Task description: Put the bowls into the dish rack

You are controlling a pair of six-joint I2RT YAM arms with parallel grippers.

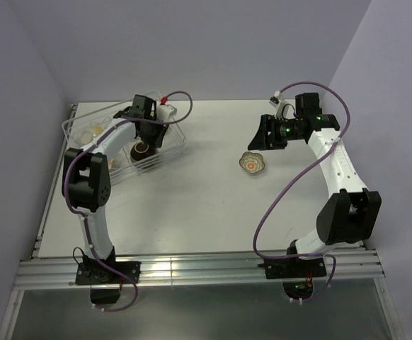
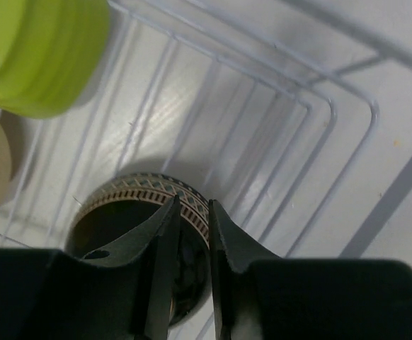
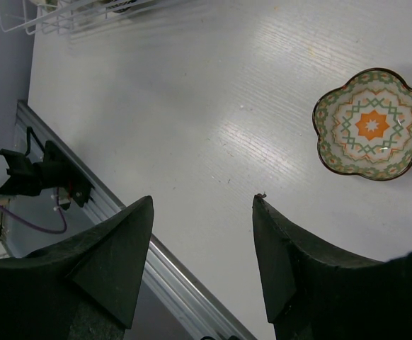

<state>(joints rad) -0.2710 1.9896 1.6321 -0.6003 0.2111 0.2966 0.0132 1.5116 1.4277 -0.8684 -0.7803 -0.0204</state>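
In the thin-wired dish rack [image 2: 319, 106], beside a smooth lime-green bowl [image 2: 36, 49], the left gripper [image 2: 192, 202] hung over a dark bowl [image 2: 142, 191] with a geometric band. Its jaws were nearly together; whether they pinched the rim I could not tell. 1 scalloped, glazed bowl [image 3: 373, 124] lay on the grained white table [image 3: 192, 106]. The right gripper [image 3: 202, 200] was spread and empty, and its likely next job was to straddle that wavy rim.

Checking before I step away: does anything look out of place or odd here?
Nothing spilled or broken. One scalloped bowl sits upright on the table, outside the rack.
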